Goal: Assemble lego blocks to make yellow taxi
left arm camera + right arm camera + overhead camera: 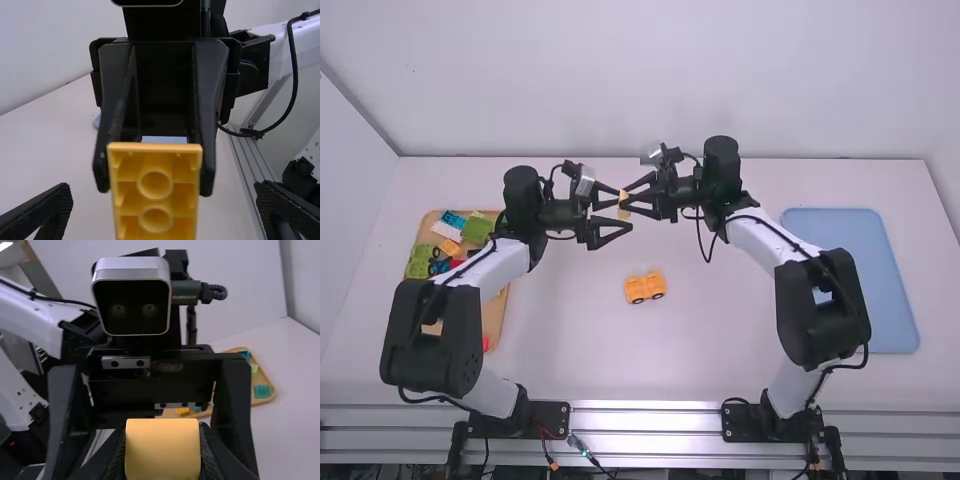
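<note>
My left gripper (622, 214) stands open in the high view, its fingers spread around the free end of a yellow block (623, 203). Facing it, my right gripper (626, 198) is shut on that block. In the left wrist view the block (155, 192) shows its hollow underside between the wide-apart fingers of my left gripper (162, 194), touching neither. The right wrist view has the block's smooth face (162, 447) pinched by my right gripper (162, 455). A yellow car-like assembly with dark wheels (645, 287) rests on the table below the grippers.
A wooden tray (494, 322) of mixed coloured blocks lies at the left, partly under the left arm. At the right a blue tray (888, 290) sits beside the right arm. Both grippers are close together above the table.
</note>
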Controlling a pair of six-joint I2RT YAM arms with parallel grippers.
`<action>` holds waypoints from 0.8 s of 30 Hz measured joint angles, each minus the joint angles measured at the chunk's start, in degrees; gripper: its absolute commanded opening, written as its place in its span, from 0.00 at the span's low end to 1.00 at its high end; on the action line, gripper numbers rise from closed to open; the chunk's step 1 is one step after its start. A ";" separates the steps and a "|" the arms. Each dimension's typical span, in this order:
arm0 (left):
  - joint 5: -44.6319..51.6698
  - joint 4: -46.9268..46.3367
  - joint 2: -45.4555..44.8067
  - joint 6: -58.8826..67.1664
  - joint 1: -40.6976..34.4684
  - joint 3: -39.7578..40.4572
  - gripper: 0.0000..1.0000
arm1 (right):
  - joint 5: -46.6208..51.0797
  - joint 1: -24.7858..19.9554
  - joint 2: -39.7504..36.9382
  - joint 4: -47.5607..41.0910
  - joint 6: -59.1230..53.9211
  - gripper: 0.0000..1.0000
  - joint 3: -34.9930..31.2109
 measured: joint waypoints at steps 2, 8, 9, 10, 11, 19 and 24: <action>-2.08 -0.26 0.00 0.02 0.00 0.00 0.99 | 2.71 -0.35 0.00 -0.04 0.52 0.19 0.00; -7.76 -13.99 0.00 2.73 1.33 0.07 0.99 | 14.58 -3.21 0.00 -7.34 -0.17 0.19 0.79; -8.00 -14.71 0.00 3.13 1.51 0.07 0.99 | 14.58 -3.21 0.00 -7.34 -0.17 0.19 0.79; -9.38 -17.70 0.00 5.20 2.25 0.09 0.99 | 18.05 -3.89 0.00 -13.66 -1.53 0.19 2.19; -11.06 -19.93 0.00 6.71 2.82 0.09 0.99 | 19.82 -4.13 0.02 -17.11 -2.23 0.19 3.13; -38.03 -25.99 0.00 11.93 3.45 0.15 0.99 | 50.42 -2.01 0.22 -66.20 -17.33 0.16 21.03; -48.09 -26.16 0.00 12.41 4.13 2.82 0.99 | 66.16 3.21 0.22 -81.09 -20.98 0.16 24.17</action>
